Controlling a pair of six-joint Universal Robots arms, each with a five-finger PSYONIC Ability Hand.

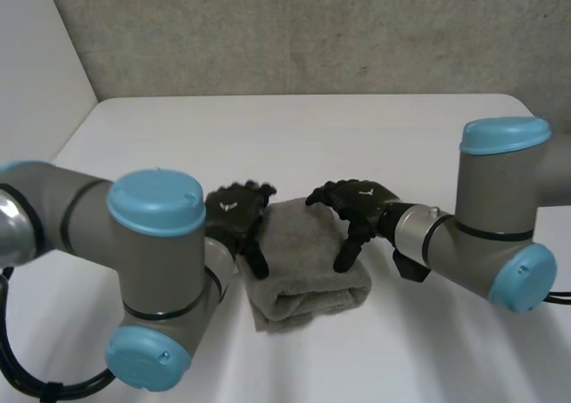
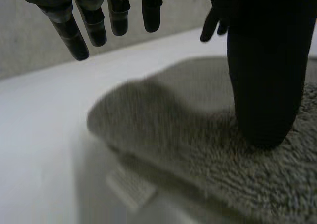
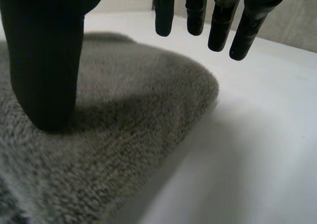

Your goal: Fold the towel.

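Towel [image 1: 303, 260], grey and fluffy, lies folded into a thick pad on the white surface [image 1: 312, 127], near the robot and between its two arms. The left hand [image 1: 234, 211] sits at the towel's left edge, released: its fingers [image 2: 74, 30] are straight and held clear above the cloth, while its thumb [image 2: 260, 85] is tip-down just above the pile. The right hand [image 1: 361, 202] sits at the towel's right edge in the same way, with straight fingers [image 3: 223, 26] raised over the rounded edge and its thumb [image 3: 44, 65] just above the top. Neither hand grips the cloth.
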